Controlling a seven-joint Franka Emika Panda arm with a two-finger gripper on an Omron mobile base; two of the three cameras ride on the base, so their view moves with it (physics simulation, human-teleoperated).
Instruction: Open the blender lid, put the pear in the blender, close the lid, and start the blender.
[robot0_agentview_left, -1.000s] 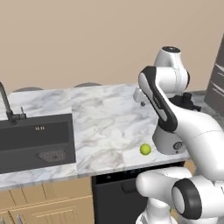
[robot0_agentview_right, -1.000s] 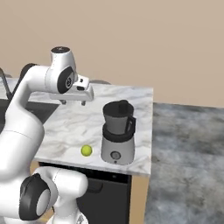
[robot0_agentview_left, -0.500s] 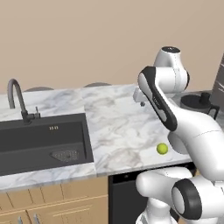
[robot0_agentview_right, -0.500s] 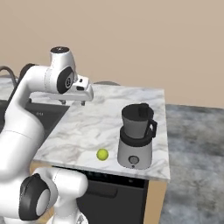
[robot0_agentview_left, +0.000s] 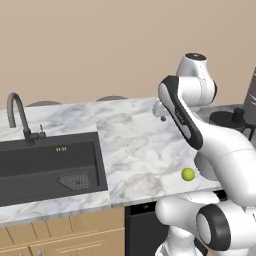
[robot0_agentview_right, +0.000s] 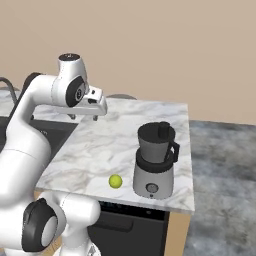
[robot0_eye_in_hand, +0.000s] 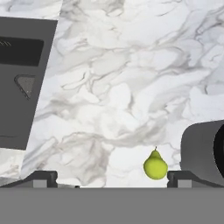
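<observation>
The grey blender (robot0_agentview_right: 154, 165) stands near the counter's front right corner, its dark jar closed by the black blender lid (robot0_agentview_right: 159, 131) with a stubby knob. A small yellow-green pear (robot0_agentview_right: 115, 181) lies on the marble just left of the blender base. My gripper (robot0_agentview_right: 84, 117) hangs open and empty above the counter's middle, well left of and behind both. In the hand view the gripper (robot0_eye_in_hand: 111, 178) has its tips spread wide, with the pear (robot0_eye_in_hand: 155, 166) low between them and the blender (robot0_eye_in_hand: 203, 151) at the right edge. In the left base view the pear (robot0_agentview_left: 188, 174) sits beside my arm.
A dark sink (robot0_agentview_left: 50, 165) with a black faucet (robot0_agentview_left: 17, 117) takes up the counter's left part. The marble counter (robot0_agentview_right: 125, 145) ends at a right edge just past the blender, with grey floor beyond. A beige wall runs behind.
The whole picture has shifted as the base drove: sink, pear and blender sit further right in both base views. The arm keeps its pose, gripper still open.
</observation>
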